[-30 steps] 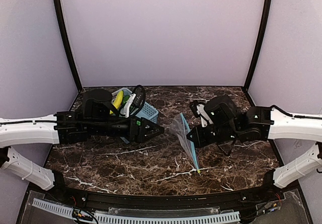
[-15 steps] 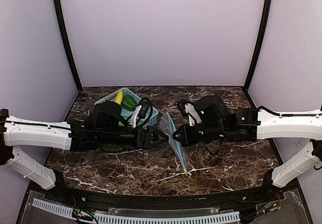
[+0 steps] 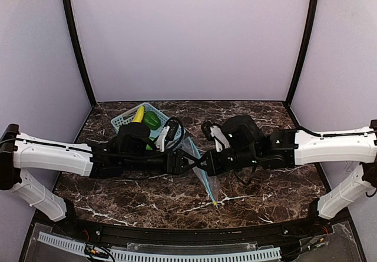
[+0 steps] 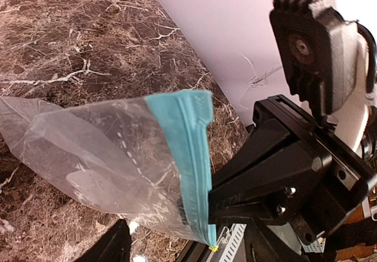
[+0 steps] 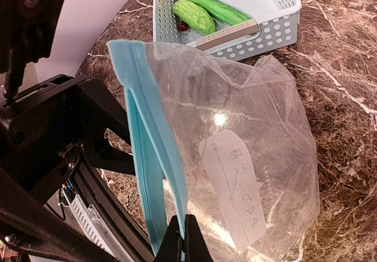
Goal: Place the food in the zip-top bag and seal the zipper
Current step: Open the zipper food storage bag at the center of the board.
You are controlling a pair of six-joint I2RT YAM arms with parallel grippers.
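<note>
The limp, slippery zip-top bag [image 5: 247,156] hangs by its stiffer zipper [image 5: 147,150] from the pinching right end effector [image 5: 184,229]; the wide-open left end effector [image 3: 186,162] should probably take that strip too.

Dark marble-look table — one basket resting on it.
You have a dark brown table [image 3: 271,185] veined in white, running from the near edge, where the arm bases sit, to the pale back wall. Resting directly on it is a light-blue slotted basket [image 3: 125,119], set flat in the far left corner close to that wall. Its near side is partly hidden in the overhead view. The food [image 3: 151,119] — a yellow banana, a green pepper and long green cucumber-like pieces — lies inside the basket, not on the tabletop itself.
</note>
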